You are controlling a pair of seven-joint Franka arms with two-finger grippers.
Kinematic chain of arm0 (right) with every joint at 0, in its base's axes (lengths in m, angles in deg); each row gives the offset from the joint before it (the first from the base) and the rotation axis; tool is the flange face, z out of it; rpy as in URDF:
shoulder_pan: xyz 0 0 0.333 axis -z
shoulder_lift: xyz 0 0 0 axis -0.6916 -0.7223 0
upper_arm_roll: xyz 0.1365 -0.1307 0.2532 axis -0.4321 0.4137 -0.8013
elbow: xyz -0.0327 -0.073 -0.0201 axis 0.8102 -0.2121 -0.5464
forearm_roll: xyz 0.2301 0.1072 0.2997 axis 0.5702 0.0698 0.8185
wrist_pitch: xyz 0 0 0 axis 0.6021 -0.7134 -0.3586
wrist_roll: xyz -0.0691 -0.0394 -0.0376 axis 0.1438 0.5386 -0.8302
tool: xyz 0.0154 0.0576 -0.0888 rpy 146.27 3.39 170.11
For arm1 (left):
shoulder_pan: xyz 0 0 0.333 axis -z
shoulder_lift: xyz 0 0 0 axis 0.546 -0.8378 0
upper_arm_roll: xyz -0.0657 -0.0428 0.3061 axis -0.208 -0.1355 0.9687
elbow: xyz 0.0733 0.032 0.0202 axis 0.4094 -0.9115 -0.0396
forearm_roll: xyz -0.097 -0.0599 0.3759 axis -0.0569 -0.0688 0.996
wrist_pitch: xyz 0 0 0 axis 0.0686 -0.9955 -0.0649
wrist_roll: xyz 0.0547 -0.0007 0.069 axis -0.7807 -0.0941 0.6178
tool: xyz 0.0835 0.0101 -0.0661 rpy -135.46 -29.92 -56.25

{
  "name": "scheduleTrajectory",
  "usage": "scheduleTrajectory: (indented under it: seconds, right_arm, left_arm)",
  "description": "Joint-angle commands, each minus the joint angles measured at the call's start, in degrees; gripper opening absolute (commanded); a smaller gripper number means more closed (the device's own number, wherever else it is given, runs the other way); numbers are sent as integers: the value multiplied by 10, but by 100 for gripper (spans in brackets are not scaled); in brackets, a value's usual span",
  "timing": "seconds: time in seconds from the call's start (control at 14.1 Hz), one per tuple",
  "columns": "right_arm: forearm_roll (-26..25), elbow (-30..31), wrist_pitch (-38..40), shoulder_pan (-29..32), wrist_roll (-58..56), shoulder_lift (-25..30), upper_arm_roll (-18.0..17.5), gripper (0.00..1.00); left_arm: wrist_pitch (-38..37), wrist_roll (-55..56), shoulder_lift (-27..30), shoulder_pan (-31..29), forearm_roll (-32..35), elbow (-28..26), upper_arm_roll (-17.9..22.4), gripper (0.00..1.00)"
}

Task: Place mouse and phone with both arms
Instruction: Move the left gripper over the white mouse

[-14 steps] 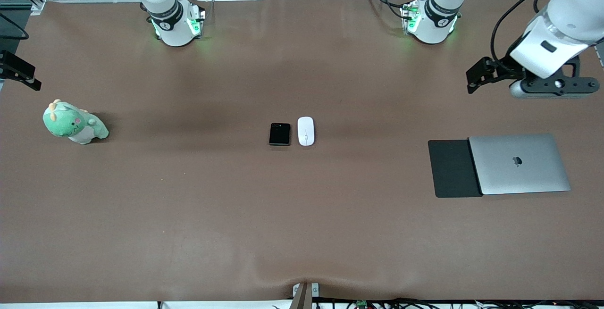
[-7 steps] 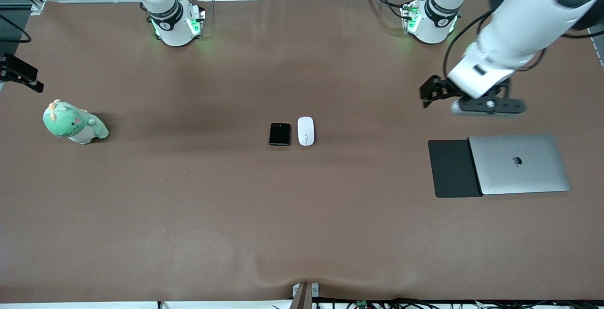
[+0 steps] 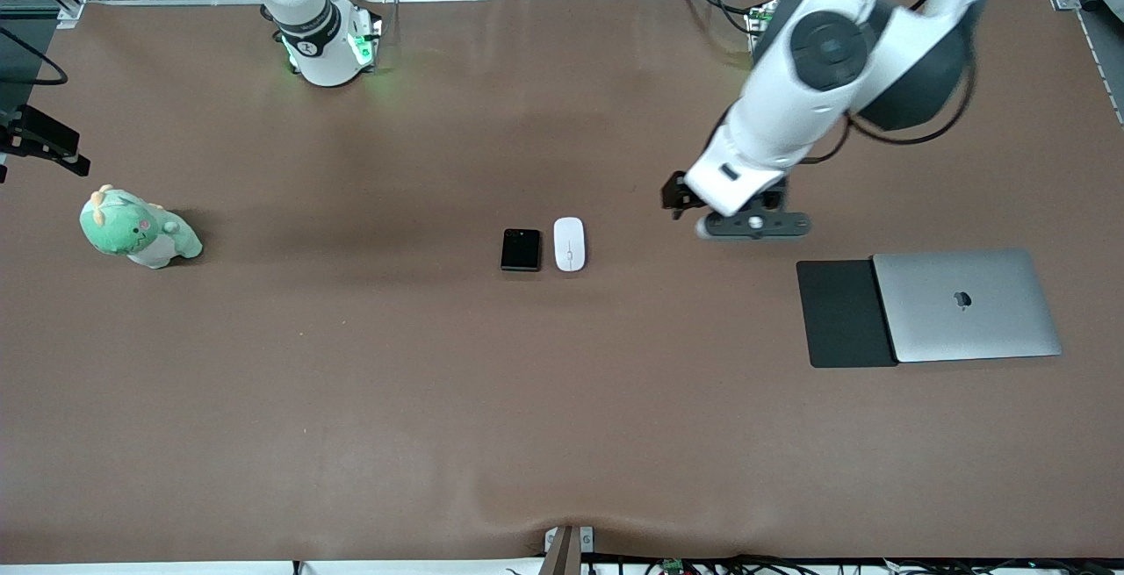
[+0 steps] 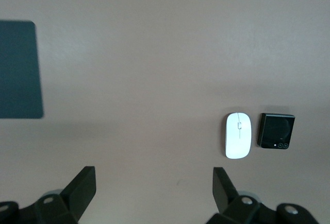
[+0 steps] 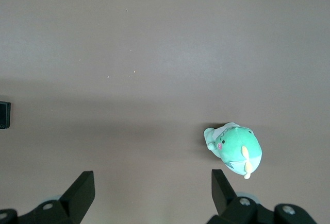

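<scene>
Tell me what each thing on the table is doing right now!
mouse: lying flat on the table, beside the phone, untouched.
phone: lying flat, folded shut, untouched.
laptop: lid closed, its edge on the black mat.
plush toy: sitting at the right arm's end.
left tool: open, empty, over bare table.
right tool: open, empty, over bare table beside the plush toy.
</scene>
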Motion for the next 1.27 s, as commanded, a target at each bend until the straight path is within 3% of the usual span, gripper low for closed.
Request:
scheduleTrajectory:
  seconds: [0.0, 0.28, 0.64, 1.2]
  right_arm:
    - [-1, -8, 2, 0, 8, -3, -2, 100]
    - [0, -8, 5, 0, 8, -3, -2, 100]
    - [0, -8, 6, -2, 8, -3, -2, 100]
    - [2, -10, 4, 6, 9, -2, 0, 100]
  left_arm:
    - [19, 41, -30, 33, 19, 6, 0, 100]
    - [24, 56, -78, 65, 22, 17, 1, 100]
    - [64, 149, -180, 113, 102, 53, 0, 100]
    - [128, 197, -294, 156, 122, 111, 9, 100]
